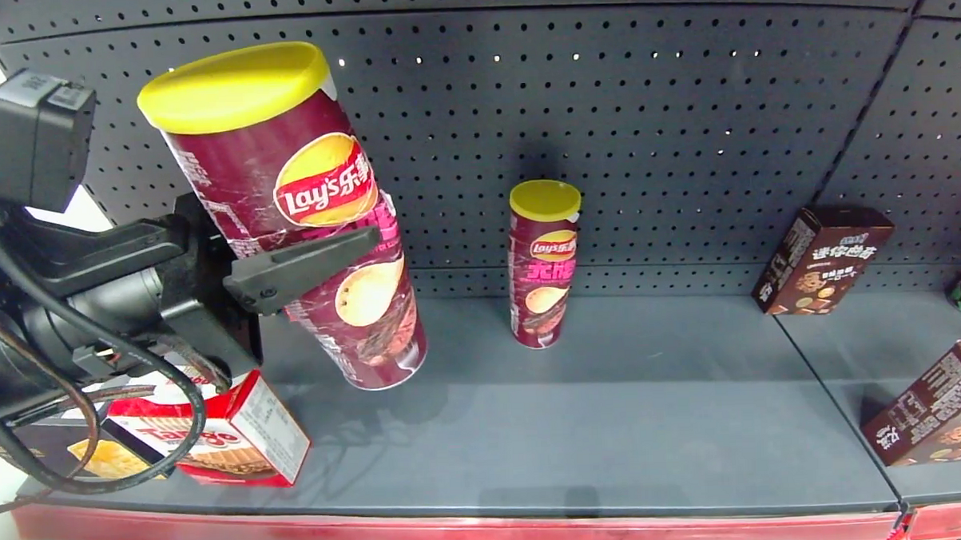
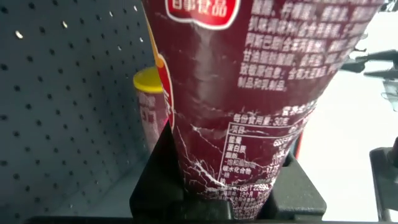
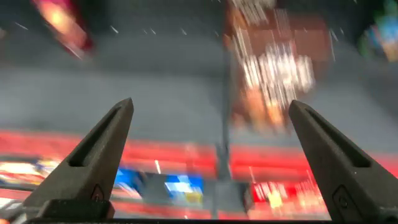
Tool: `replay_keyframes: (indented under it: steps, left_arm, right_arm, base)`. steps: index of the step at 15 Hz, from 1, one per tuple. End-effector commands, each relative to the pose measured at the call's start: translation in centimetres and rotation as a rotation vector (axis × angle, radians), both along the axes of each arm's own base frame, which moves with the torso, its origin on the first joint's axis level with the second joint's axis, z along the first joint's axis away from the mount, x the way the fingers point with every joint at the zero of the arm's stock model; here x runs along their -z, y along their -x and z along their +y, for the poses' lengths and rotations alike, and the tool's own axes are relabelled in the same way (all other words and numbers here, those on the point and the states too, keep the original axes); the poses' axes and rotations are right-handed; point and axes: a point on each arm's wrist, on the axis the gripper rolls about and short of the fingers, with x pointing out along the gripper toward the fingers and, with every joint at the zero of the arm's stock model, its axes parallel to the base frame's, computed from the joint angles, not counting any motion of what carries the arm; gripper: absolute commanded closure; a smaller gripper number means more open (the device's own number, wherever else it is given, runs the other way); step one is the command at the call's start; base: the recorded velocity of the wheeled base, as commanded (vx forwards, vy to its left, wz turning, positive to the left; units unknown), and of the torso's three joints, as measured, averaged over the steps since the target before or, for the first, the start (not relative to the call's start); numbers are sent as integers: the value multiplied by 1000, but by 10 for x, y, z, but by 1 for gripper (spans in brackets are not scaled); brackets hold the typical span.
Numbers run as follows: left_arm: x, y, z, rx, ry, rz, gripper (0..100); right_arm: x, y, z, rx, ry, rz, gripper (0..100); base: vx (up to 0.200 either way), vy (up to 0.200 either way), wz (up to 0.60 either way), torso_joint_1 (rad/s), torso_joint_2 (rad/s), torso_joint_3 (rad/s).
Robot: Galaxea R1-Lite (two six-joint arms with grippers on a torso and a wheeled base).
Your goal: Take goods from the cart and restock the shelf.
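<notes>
Maroon chip can [image 1: 286, 197], lid up and long axis tilted, sits clamped mid-body in the left claw [image 1: 320, 263] over the shelf [image 1: 613, 409], bare space between it and the standing can [image 1: 544, 268]; right claw [image 3: 210, 109] wide open, empty.

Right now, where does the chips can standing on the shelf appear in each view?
Head view: standing can at centre, upright on the shelf, before the back panel.
Left wrist view: standing can peeks from behind the held can, before that panel.
Right wrist view: too blurred to tell.
Shared landmark: the holed back panel.
</notes>
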Motion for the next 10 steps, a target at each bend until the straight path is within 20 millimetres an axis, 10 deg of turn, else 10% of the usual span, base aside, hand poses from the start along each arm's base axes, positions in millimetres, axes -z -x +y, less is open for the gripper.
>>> replay_keyframes:
  steps: [1, 4, 10]
  left_arm:
    - [-2, -6, -2, 6, 24, 23, 100]
    - [0, -6, 1, -9, 33, 35, 100]
    - [0, -8, 6, -35, 35, 37, 100]
  right_arm:
    - [-65, -57, 9, -175, 4, 52, 0]
    - [-80, -87, 21, -308, 7, 105, 0]
    - [-83, -217, 72, -517, 118, 38, 0]
  base:
    - [0, 0, 0, 0, 0, 0]
    - [0, 0, 0, 0, 0, 0]
    - [0, 0, 0, 0, 0, 0]
